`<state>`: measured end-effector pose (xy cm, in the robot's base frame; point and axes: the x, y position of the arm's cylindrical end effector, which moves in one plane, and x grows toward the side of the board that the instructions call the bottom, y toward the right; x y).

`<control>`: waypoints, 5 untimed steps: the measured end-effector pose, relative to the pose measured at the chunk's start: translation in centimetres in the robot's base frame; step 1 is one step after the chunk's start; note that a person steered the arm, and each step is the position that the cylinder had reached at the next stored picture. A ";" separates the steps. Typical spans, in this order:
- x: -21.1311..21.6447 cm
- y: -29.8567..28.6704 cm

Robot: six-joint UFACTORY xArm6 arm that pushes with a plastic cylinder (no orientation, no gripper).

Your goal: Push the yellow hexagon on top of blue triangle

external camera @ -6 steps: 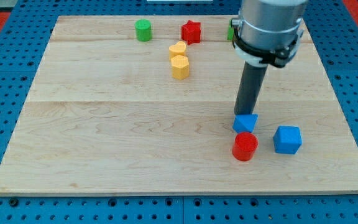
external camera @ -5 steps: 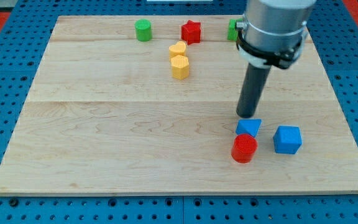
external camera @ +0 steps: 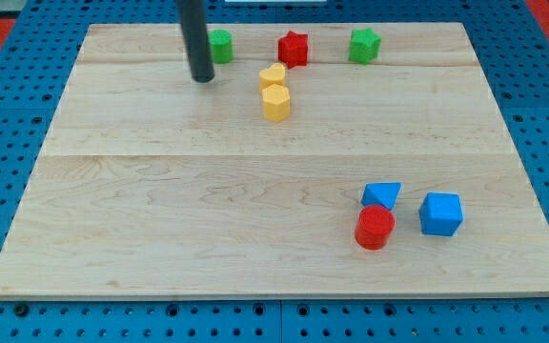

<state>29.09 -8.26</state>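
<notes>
The yellow hexagon sits in the upper middle of the wooden board, touching a yellow heart just above it. The blue triangle lies at the lower right, touching a red cylinder below it. My tip is at the upper left of the hexagon, about a block's width to the left of the heart, and just below-left of a green cylinder. It touches no block.
A red star and a green block sit along the top edge. A blue cube lies to the right of the blue triangle. Blue pegboard surrounds the board.
My rod has moved from just above the blue triangle, at the lower right, up and left to beside the green cylinder. The green block at the top is uncovered. No block has moved since.
</notes>
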 end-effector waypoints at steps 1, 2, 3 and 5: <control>-0.2 4.2; 0.7 5.3; 4.7 5.8; 8.2 10.4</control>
<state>37.34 2.15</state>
